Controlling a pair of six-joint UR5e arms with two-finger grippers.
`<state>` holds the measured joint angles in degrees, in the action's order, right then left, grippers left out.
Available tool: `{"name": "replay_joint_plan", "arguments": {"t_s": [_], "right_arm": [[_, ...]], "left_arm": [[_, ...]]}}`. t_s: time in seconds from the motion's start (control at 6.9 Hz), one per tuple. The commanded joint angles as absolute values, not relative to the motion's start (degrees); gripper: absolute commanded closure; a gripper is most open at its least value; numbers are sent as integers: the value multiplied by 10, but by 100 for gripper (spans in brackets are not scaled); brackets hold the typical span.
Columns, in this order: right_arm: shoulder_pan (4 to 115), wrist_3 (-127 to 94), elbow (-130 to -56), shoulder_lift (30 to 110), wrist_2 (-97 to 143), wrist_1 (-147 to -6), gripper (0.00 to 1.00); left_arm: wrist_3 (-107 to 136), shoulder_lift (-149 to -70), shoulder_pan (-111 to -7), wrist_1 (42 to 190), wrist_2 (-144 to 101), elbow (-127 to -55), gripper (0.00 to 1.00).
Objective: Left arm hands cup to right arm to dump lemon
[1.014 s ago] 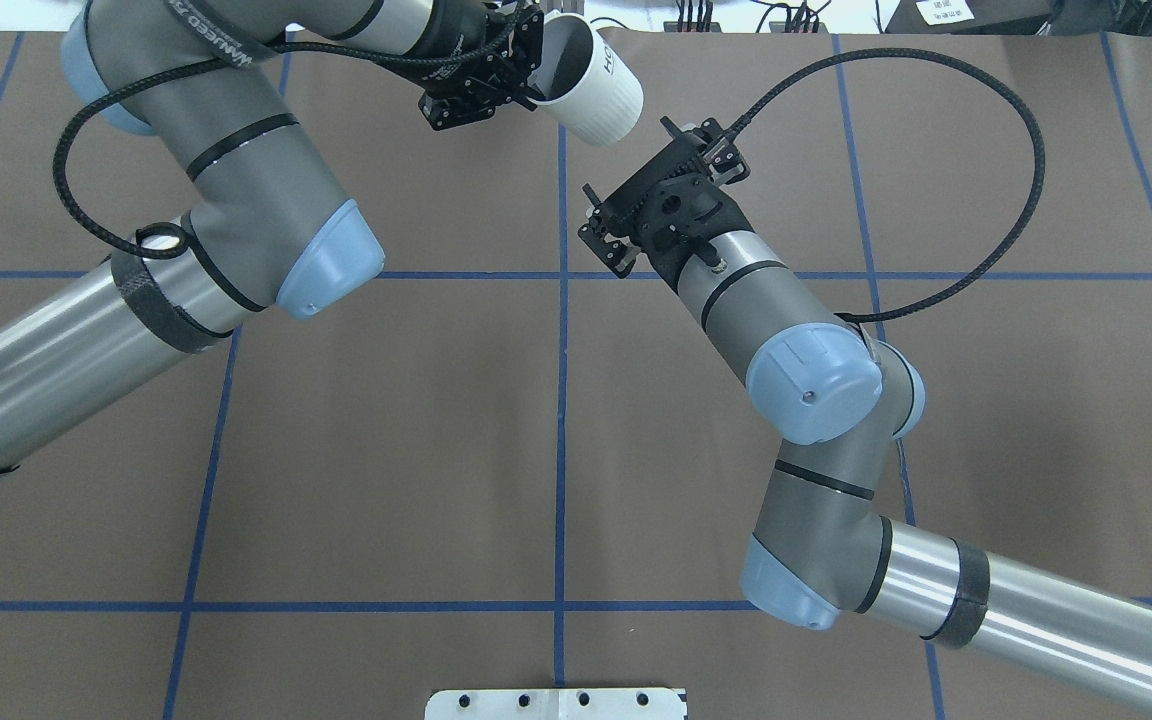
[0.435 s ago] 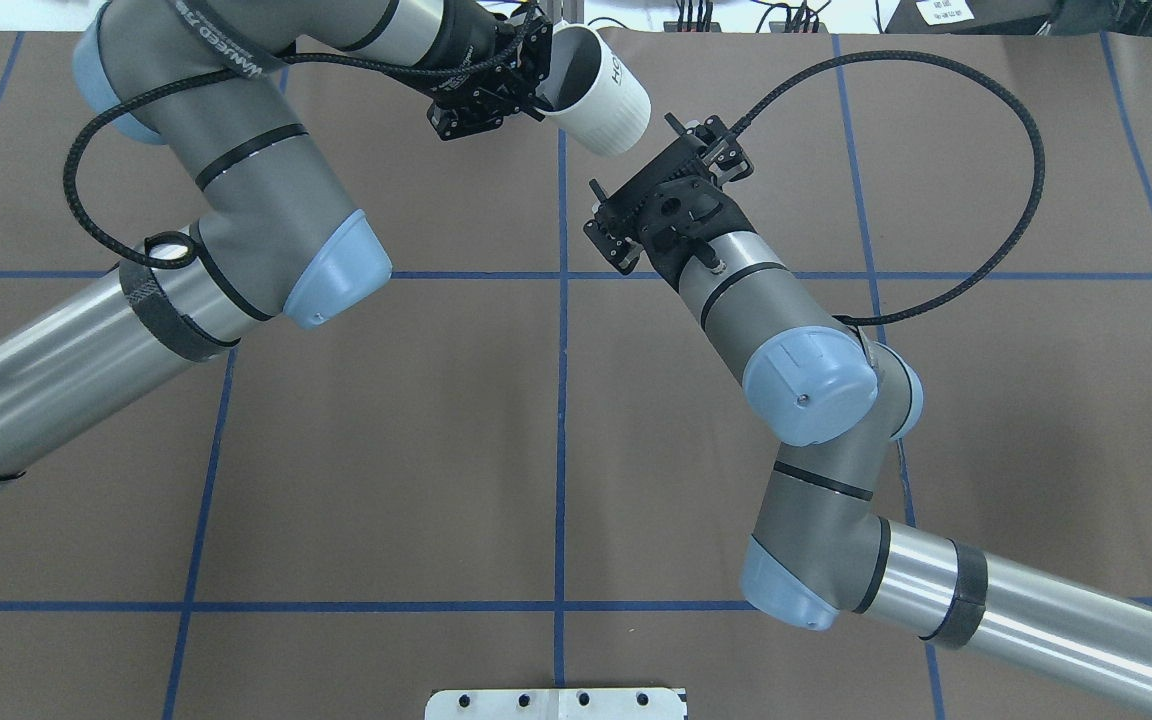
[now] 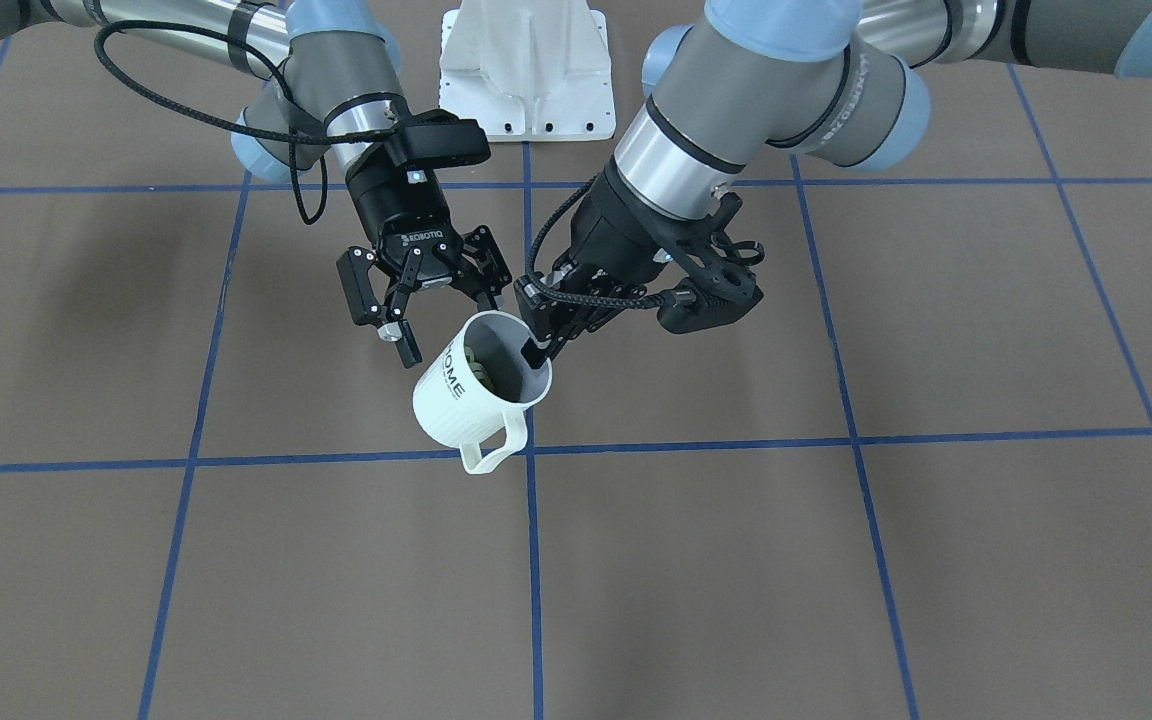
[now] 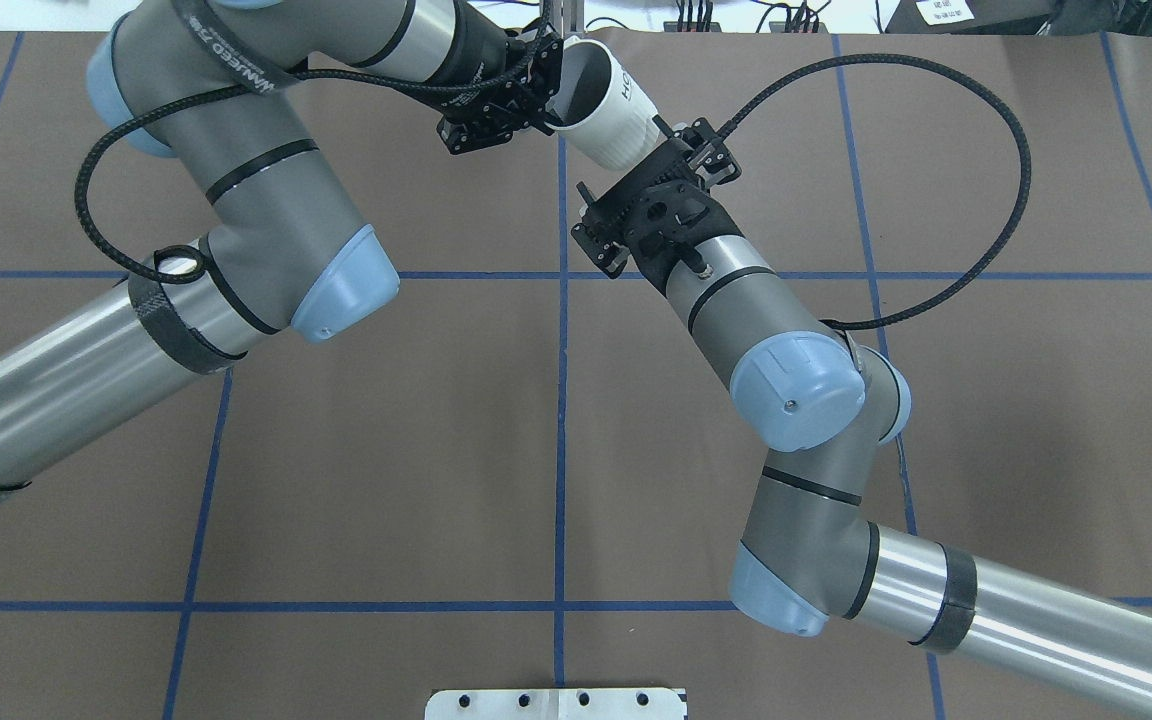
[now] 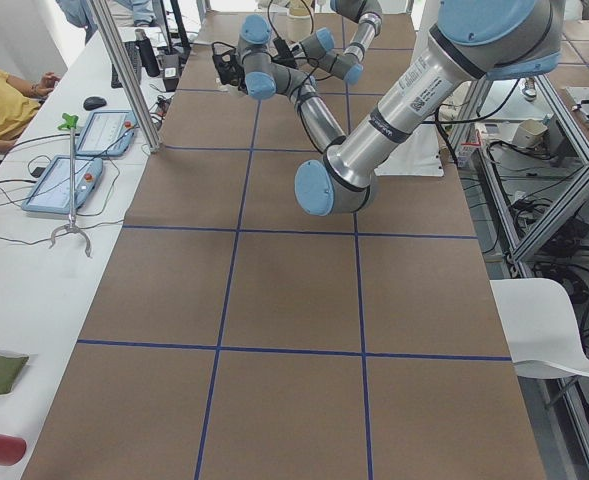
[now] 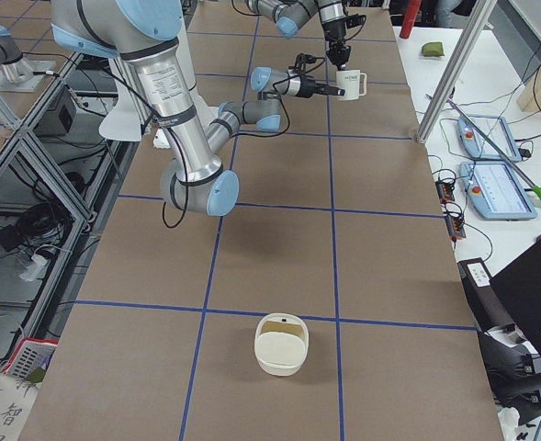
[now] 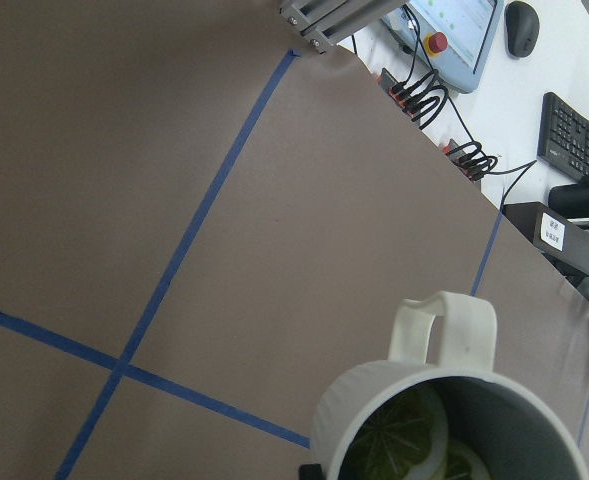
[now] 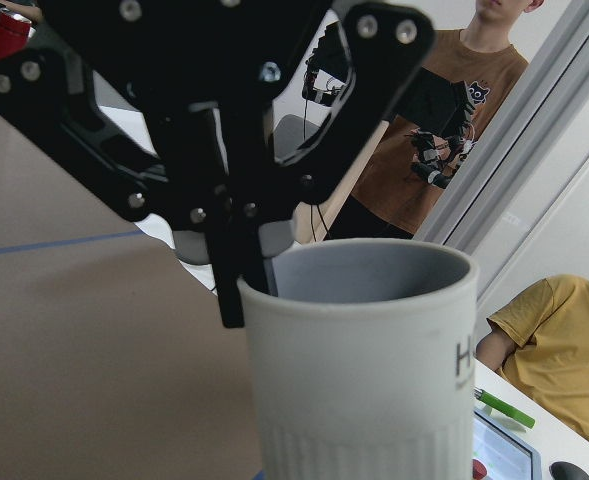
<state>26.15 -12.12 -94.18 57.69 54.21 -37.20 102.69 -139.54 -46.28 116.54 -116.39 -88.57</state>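
The white "HOME" cup (image 3: 466, 400) hangs tilted above the table with its handle toward the far side. My left gripper (image 3: 539, 350) is shut on its rim, one finger inside the mouth. Pale yellow-green lemon (image 7: 394, 440) pieces lie inside the cup (image 7: 444, 400); the lemon (image 3: 479, 370) also shows from the front. My right gripper (image 3: 446, 322) is open, its fingers spread beside the cup's lettered side; I cannot tell if they touch. From overhead the cup (image 4: 614, 115) sits between the left gripper (image 4: 539, 98) and the right gripper (image 4: 626, 160). The right wrist view shows the cup (image 8: 364, 380) close up.
A white basket (image 6: 281, 344) stands on the brown table near the robot's right end. A white mount plate (image 4: 556, 703) sits at the robot's base. Control pendants (image 5: 99, 130) and a seated person (image 8: 564, 350) are beyond the far table edge.
My right gripper has moved slightly inward until it is at the cup's lower body. The left arm has shifted the cup slightly to the right, still gripping the rim.
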Motion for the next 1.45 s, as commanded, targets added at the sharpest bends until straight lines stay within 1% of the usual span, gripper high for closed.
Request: {"name": "replay_joint_plan", "arguments": {"t_s": [0.0,1.3], "right_arm": [[255,-120,-940,570,526,-373,4],[254,-120,-921,561,500,-374,4]], "left_arm": [[1026,-1391,-461,1165,-1162,-886,100],[1024,-1390,-460,1165,-1167,-889,100]]}}
